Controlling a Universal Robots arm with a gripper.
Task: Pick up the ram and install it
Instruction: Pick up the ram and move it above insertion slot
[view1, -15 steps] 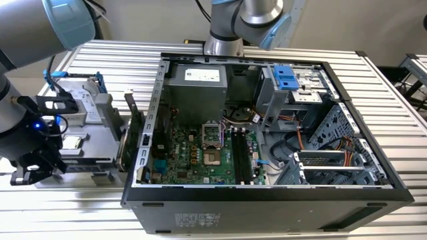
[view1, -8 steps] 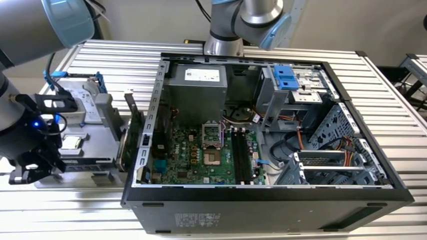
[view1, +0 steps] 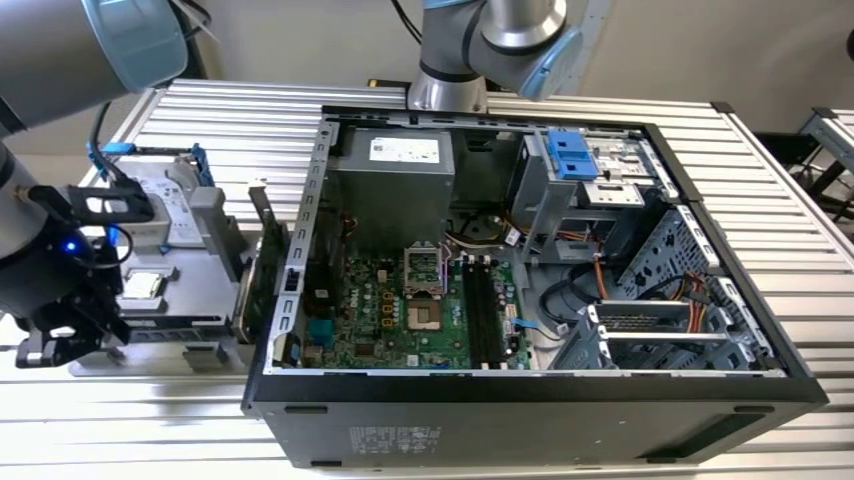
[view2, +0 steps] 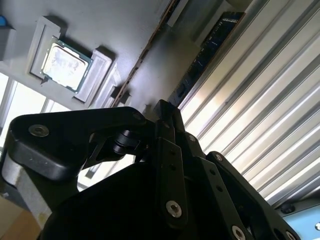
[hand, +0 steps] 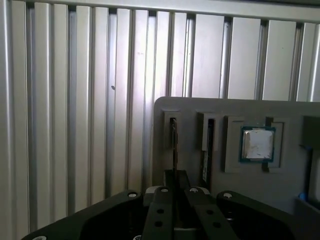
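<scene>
Slatted table (view1: 240, 110), claw (hand: 175, 192) low over tray (hand: 190, 106)

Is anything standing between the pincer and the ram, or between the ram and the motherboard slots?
Nothing visible separates the pincer from the ram, which stands on edge in the grey tray. Toward the motherboard slots, the case's side wall rises between tray and board.

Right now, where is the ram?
The ram stands in a gray tray slot in the first wrist view, beside the gripper; that tray lies at the exterior view's left.
</scene>
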